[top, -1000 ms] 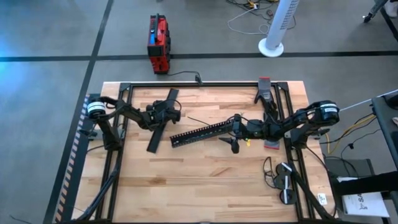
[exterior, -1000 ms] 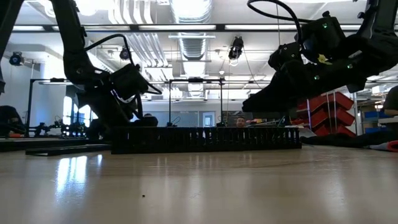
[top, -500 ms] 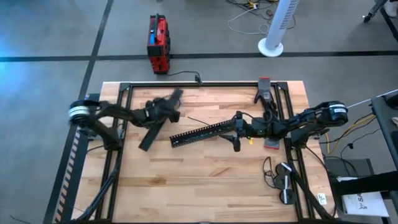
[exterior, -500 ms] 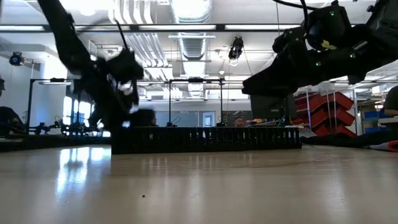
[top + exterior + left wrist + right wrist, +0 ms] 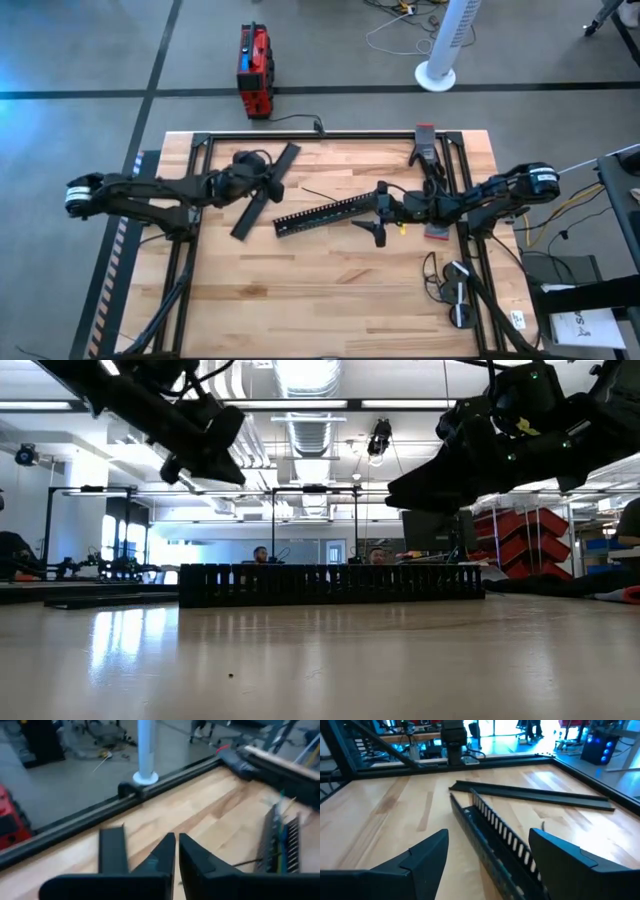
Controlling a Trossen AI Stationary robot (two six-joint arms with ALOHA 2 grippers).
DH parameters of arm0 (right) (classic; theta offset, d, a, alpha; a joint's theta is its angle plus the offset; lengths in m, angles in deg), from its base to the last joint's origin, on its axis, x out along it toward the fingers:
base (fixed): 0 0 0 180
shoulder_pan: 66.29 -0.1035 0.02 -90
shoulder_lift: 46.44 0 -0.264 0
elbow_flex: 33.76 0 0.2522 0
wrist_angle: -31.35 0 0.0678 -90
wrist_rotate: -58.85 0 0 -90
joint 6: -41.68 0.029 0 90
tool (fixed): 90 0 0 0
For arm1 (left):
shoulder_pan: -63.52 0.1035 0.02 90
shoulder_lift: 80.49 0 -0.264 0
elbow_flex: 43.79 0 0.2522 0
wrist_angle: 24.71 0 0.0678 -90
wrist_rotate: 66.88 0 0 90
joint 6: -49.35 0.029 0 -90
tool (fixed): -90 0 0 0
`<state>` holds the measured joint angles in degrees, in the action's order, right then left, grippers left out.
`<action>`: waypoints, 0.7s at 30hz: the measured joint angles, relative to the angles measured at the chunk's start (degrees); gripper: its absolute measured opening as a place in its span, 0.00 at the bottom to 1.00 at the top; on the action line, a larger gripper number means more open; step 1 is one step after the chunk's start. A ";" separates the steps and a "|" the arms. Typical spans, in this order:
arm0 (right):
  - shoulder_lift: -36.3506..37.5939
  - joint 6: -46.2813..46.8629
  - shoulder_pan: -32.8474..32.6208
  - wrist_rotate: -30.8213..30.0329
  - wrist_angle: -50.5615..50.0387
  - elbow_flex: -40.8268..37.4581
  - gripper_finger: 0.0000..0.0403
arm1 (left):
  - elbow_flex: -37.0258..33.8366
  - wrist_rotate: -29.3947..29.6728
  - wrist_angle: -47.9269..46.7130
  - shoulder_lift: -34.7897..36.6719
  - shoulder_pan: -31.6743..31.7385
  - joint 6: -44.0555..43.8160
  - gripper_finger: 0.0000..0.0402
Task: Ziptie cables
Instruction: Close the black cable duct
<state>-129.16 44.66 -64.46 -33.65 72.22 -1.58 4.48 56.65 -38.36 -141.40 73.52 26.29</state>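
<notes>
At frame centre the right gripper (image 5: 377,215), fingers spread wide, straddles the long black slotted plastic duct (image 5: 325,214) for alignment; the left gripper (image 5: 268,186), fingers pressed together, hovers upper left.

Black toothed strip (image 5: 328,214), pale wood table (image 5: 330,290)
</notes>
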 joint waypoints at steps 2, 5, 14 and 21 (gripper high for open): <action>-0.02 -0.08 -0.35 0.02 -0.46 -0.02 0.65 | -1.52 0.71 0.07 -1.09 -0.06 -1.80 0.01; 0.00 -0.05 -0.48 -0.02 -0.39 -0.02 0.64 | -4.50 3.43 0.42 -3.14 0.11 -4.64 0.07; -0.02 -0.78 -0.46 -0.04 -0.37 -0.02 0.68 | -11.29 3.20 16.89 -14.37 2.83 -7.71 0.48; -0.02 -0.69 -0.46 -0.04 -0.30 0.04 0.69 | -9.91 3.39 22.34 -25.71 5.69 -8.38 0.81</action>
<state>-129.18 43.96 -64.93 -33.70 71.91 -1.54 -5.43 60.04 -16.02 -167.11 79.21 17.91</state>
